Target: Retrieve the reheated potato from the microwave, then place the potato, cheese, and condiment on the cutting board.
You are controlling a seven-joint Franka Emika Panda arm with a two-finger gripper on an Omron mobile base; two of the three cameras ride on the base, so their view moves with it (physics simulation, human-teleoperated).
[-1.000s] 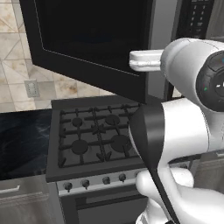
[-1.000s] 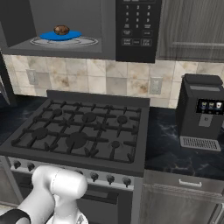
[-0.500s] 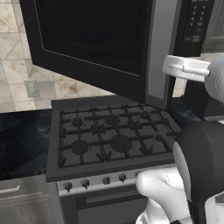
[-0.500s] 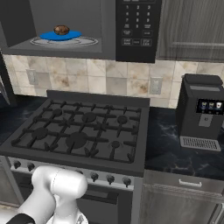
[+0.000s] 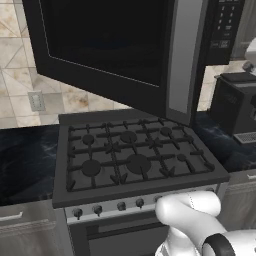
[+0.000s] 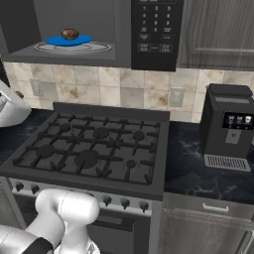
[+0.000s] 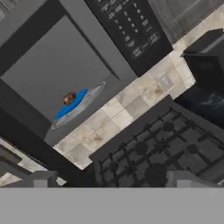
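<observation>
The end effector (image 7: 111, 177) has its two pale tips spread wide, gripping nothing, above the black cast-iron gas stove (image 6: 94, 151). Beyond, the large black microwave (image 6: 99, 34) hangs door-open, the rough dark-brown round potato (image 6: 70, 33) resting on a flat blue plate (image 6: 68, 40) inside its grey cavity.

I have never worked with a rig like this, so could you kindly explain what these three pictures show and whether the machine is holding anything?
This is a rendered kitchen with a white robot arm on a driving base. Two pictures come from cameras on the base, behind the arm to its left and right. The third looks along the gripper, whose open fingers hold nothing. The microwave hangs above a black gas stove with its door swung open. Inside, the potato sits on a blue plate on the glass turntable. A black coffee machine stands on the dark counter to the right.
</observation>
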